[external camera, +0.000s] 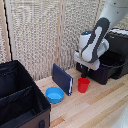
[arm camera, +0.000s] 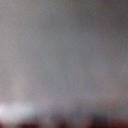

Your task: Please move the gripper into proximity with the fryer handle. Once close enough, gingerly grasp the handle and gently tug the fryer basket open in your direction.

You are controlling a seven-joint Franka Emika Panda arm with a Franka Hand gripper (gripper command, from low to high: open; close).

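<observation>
Wooden tabletop, pale reed-screen wall behind. Fryer (external camera: 114, 52) at exterior view's right, basket (external camera: 106, 67) seemingly drawn partway out, top showing as open tub. Handle hidden behind arm. Gripper (external camera: 86, 66) low at basket front, likely at handle; fingers closed, whether holding it cannot tell. Red cup (external camera: 83, 85) just beside, then blue slab (external camera: 62, 78), blue bowl (external camera: 55, 94), black case (external camera: 20, 97) well apart. Wrist view: grey blur only, lens probably too close; exterior alone gives layout.
</observation>
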